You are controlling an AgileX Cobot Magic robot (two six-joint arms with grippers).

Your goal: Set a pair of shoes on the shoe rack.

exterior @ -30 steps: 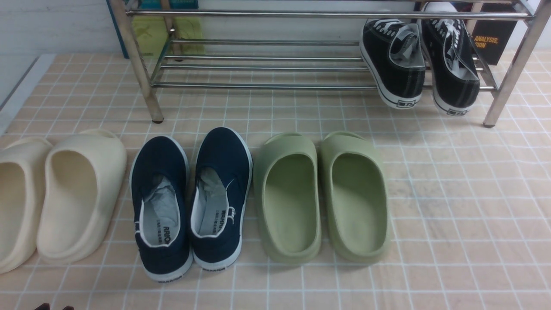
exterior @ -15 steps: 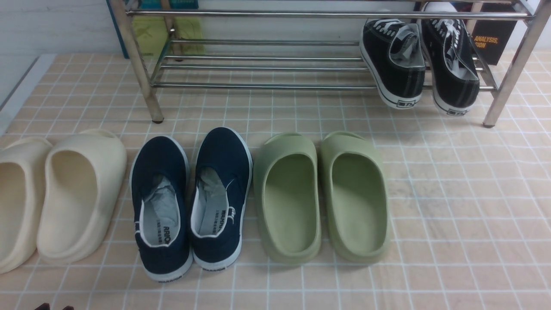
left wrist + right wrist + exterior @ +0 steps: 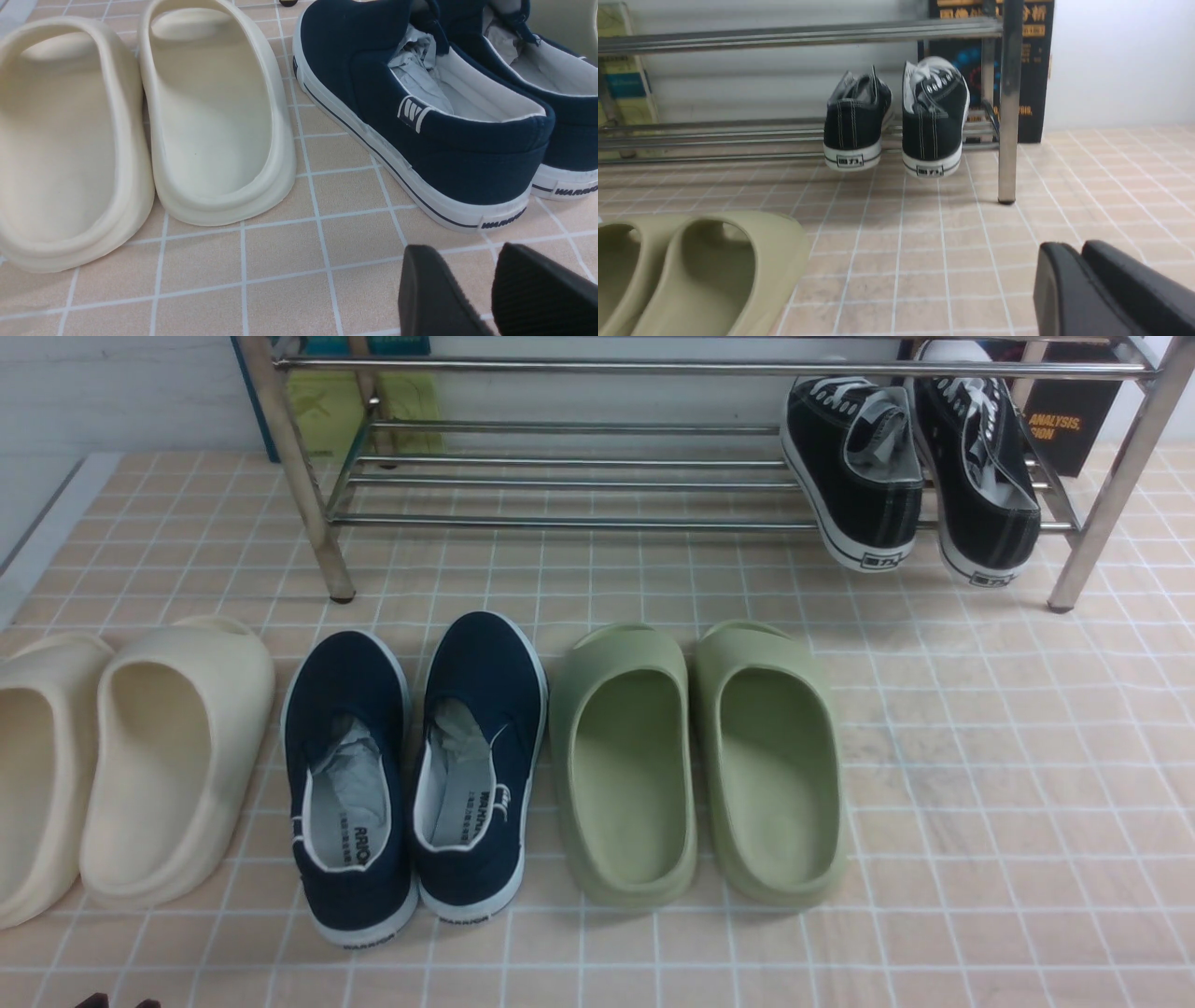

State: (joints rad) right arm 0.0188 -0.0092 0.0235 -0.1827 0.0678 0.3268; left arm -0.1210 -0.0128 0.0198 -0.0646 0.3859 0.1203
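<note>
The pair of black canvas sneakers rests heels-out on the lower bars of the chrome shoe rack (image 3: 560, 521), at its right end: one shoe (image 3: 854, 467) beside the other (image 3: 980, 476). Their heels overhang the front bar. They also show in the right wrist view (image 3: 854, 126) (image 3: 934, 126), under the rack's upper bar (image 3: 784, 35). My left gripper (image 3: 472, 280) is open and empty, low over the tiles on the near side of the navy slip-ons; only its tips (image 3: 117, 1001) show in the front view. My right gripper (image 3: 1080, 261) is shut and empty, well in front of the rack's right leg.
On the tiled floor in front of the rack stand cream slides (image 3: 121, 765), navy slip-ons (image 3: 411, 775) and green slides (image 3: 695, 765) in a row. A black book (image 3: 1074, 420) and a green-blue book (image 3: 327, 401) lean behind the rack.
</note>
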